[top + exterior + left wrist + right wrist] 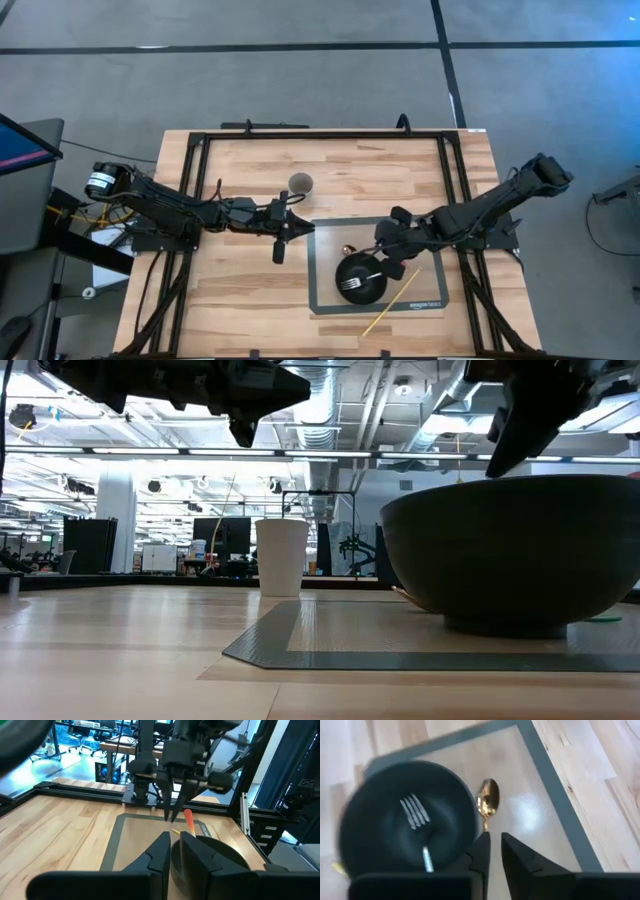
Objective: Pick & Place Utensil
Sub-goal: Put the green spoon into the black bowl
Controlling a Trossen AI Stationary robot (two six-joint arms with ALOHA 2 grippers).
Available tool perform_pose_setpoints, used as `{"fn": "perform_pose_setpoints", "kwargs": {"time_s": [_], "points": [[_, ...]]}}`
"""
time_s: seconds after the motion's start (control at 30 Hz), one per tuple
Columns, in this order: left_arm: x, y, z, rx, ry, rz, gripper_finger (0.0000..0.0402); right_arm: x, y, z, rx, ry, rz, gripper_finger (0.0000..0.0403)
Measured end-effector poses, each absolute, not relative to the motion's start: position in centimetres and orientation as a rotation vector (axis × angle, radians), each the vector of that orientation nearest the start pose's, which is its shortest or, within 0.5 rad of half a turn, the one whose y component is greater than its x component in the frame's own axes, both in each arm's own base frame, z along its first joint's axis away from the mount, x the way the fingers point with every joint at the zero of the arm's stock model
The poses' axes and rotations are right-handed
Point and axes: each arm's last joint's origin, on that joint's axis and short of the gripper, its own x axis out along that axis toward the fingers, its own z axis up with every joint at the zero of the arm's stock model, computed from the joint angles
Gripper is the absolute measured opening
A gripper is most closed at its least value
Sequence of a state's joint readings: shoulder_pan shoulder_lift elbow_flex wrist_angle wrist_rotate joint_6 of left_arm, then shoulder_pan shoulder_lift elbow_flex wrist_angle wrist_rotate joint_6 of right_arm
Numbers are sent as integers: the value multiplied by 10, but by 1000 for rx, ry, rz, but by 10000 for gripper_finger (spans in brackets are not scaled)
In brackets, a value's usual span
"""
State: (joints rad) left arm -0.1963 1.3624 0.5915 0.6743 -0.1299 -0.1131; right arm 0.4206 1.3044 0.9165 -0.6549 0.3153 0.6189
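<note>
In the low view the dark bowl (515, 550) runs off the picture's edge at three o'clock and hides whatever lies inside it. In the right wrist view the gold spoon (487, 800) shows only its head; its handle passes behind the gripper's own fingers (481, 851). There the silver fork (417, 830) is blurred, its handle end cut off toward six o'clock.

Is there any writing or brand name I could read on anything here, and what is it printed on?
"amazonbasics", as best it can be made out: small print on the mat's front border, at in the high view.
Pale marks on the mat's border in the left wrist view: too blurred to read.
Cup, bowl: no writing shows.
</note>
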Motion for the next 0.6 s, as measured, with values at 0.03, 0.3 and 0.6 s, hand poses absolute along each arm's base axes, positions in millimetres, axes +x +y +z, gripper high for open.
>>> {"fn": "perform_pose_setpoints", "kwargs": {"time_s": [0.03, 0.3, 0.6], "points": [[274, -51, 225, -97, 99, -61, 44, 228, 92, 241, 198, 945, -203, 50], [274, -51, 225, -97, 99, -61, 44, 219, 68, 234, 172, 1068, -321, 81], [274, -51, 225, -98, 99, -61, 44, 222, 55, 196, 240, 1341, -306, 76]]}}
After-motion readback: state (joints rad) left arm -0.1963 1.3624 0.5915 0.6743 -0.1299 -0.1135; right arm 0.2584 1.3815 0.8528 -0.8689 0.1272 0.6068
